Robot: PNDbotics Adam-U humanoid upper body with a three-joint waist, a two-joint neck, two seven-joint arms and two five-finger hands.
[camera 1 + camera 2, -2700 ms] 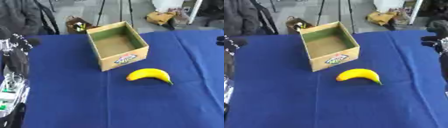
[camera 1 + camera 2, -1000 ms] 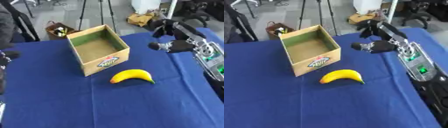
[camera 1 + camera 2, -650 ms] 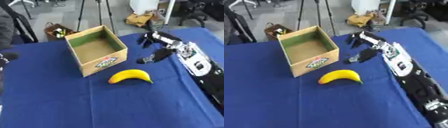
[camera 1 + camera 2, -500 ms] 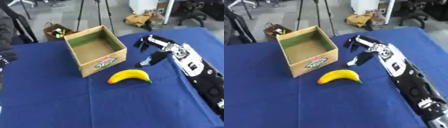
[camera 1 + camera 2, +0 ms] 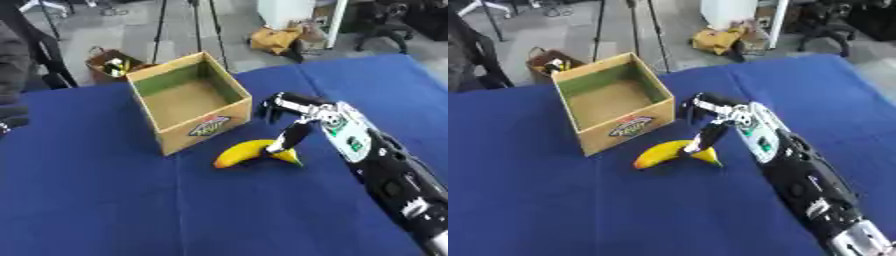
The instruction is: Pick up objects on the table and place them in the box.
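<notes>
The right hand (image 5: 293, 112) is reaching over the banana (image 5: 248, 152), fingers spread and released, its thumb pointing down onto the fruit. The banana is lying mid-bench on the blue cloth (image 5: 105, 200), just beside the open cardboard box (image 5: 188, 100), which is sitting toward the far edge.

Showing as a long black forearm (image 5: 398, 187) with silver joints, carrying a pale grey plate near the wrist with small green marks and, lower down, a speck of red. Ending in a right hand (image 5: 293, 111) of black and silver, with slim dark fingers (image 5: 703, 140) tapering to narrow tips.
</notes>
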